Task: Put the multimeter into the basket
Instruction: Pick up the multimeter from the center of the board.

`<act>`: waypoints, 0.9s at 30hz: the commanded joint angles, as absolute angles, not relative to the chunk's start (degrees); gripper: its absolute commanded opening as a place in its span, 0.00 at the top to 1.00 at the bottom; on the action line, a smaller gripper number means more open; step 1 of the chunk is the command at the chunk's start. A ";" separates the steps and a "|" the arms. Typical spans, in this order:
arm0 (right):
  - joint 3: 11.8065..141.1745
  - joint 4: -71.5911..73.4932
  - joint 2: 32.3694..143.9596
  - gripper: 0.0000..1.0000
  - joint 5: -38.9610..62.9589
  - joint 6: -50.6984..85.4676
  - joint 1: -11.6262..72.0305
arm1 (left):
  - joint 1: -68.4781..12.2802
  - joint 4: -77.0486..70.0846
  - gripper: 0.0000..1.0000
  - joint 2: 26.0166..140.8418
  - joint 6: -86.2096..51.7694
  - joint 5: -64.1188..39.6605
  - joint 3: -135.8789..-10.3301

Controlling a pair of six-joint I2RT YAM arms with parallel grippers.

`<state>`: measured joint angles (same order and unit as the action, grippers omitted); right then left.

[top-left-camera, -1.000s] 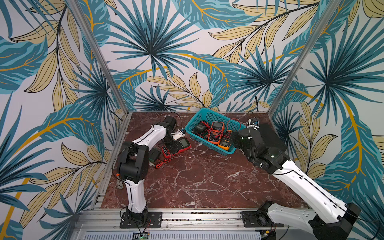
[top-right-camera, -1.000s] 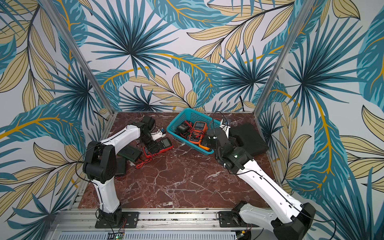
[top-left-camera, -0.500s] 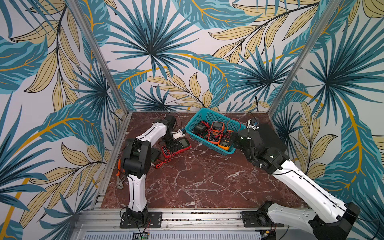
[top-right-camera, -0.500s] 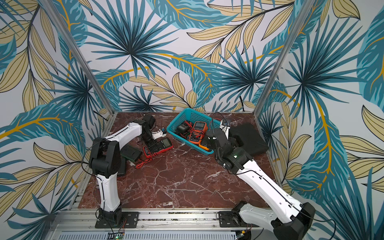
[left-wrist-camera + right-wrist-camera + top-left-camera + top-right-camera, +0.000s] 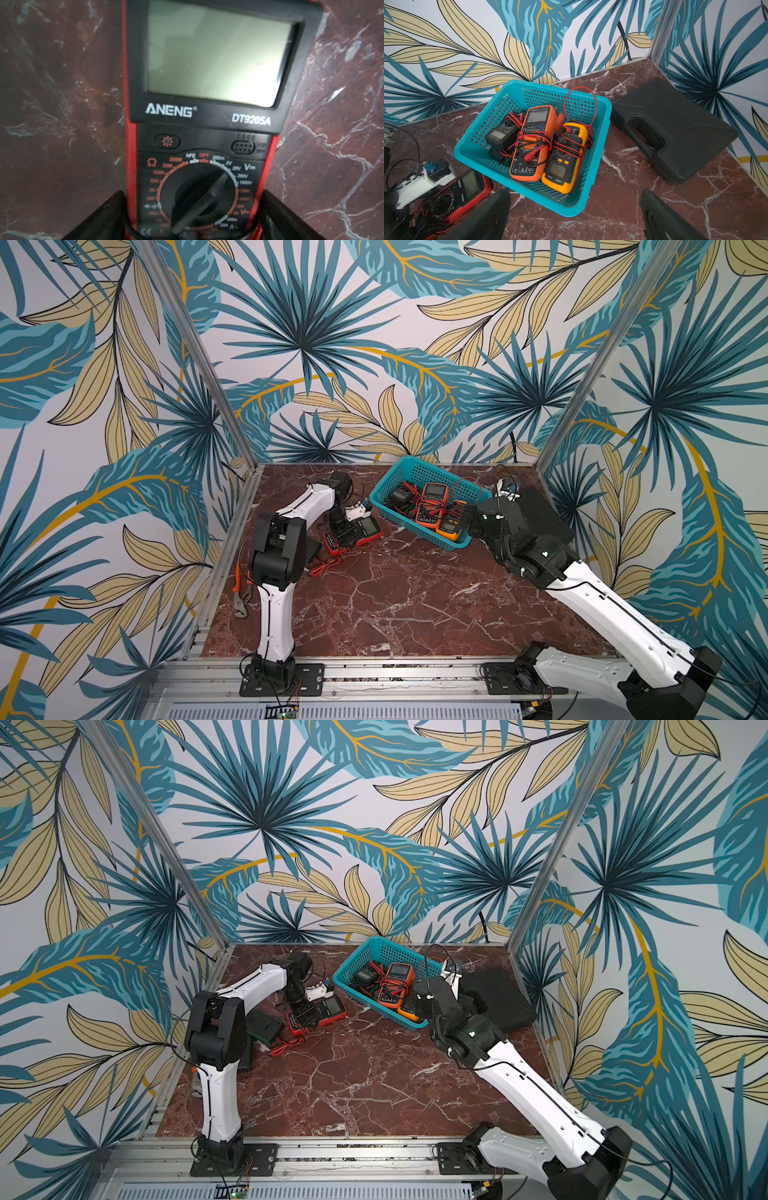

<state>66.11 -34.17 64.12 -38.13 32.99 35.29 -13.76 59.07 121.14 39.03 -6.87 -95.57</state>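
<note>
Red ANENG multimeter (image 5: 207, 124) lies outside teal basket (image 5: 432, 472); we're at the grasp: left gripper (image 5: 193, 193) straddles it, jaws wide, unclenched. Next: clamp, lift over rim. Right gripper (image 5: 575, 192) spread, empty.

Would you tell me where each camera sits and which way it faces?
Top views: high at the front, looking down at the table, left arm, right arm, basket.
Left wrist: on the left arm, facing down at the red multimeter; left tool open astride it.
Right wrist: on the right arm, facing the basket and black case; right tool open.
Shared: both wrist views show the red multimeter.
</note>
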 commanded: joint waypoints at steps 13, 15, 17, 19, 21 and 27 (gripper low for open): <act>66.03 -34.46 65.20 0.01 -39.00 33.27 35.11 | -13.17 60.32 0.00 128.74 35.18 1.00 -96.52; 66.01 -34.46 65.22 0.01 -38.98 33.23 35.15 | -13.22 59.63 0.00 128.34 34.77 0.91 -96.44; 65.84 -34.47 65.08 0.01 -39.01 33.07 35.09 | -13.22 60.26 0.01 128.61 34.34 0.58 -96.97; 65.82 -34.48 64.87 0.00 -39.22 33.05 35.13 | -13.23 60.69 0.16 128.84 33.69 0.27 -97.31; 65.89 -34.51 64.65 0.01 -39.38 33.03 35.16 | -13.42 60.80 0.17 128.93 32.41 1.11 -97.46; 65.76 -34.26 64.36 0.01 -39.59 32.60 35.10 | -14.26 62.74 0.00 129.16 32.14 2.39 -96.23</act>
